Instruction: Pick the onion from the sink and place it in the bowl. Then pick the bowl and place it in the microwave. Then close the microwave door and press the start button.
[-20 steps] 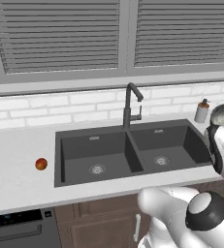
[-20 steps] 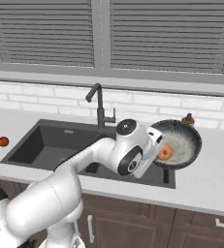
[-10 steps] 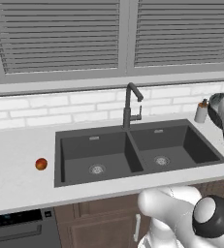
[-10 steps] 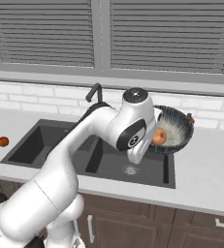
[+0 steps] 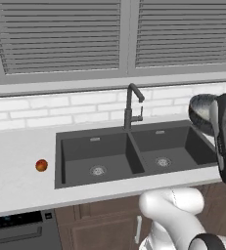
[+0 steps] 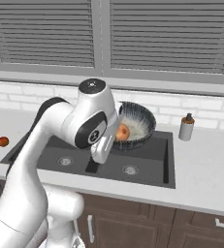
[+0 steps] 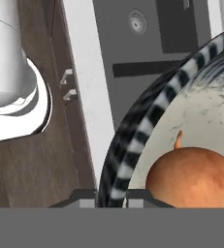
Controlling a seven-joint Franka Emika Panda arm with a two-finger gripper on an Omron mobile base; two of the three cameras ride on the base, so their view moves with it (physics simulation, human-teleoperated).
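Observation:
My gripper (image 7: 111, 197) is shut on the rim of the bowl (image 7: 147, 126), one finger outside the striped wall and one inside. The bowl (image 6: 136, 125) hangs tilted above the right basin of the sink (image 6: 150, 167), and the onion (image 6: 122, 131) lies inside it against the low side near my gripper (image 6: 113, 139). In the hand view the onion (image 7: 196, 177) is large and close. In the left base view the bowl (image 5: 201, 113) shows beside my arm at the right edge, above the sink (image 5: 82, 151). The microwave and its door are out of view.
A reddish round fruit (image 5: 41, 165) (image 6: 3, 141) lies on the counter left of the sink. The tall dark faucet (image 5: 130, 105) stands behind the basins. A soap bottle (image 6: 184, 127) stands right of the sink. A dark appliance front (image 5: 16, 229) sits below the counter at left.
The arm has lifted the bowl with the onion off the counter right of the sink and swung it leftward over the right basin, tilting it.

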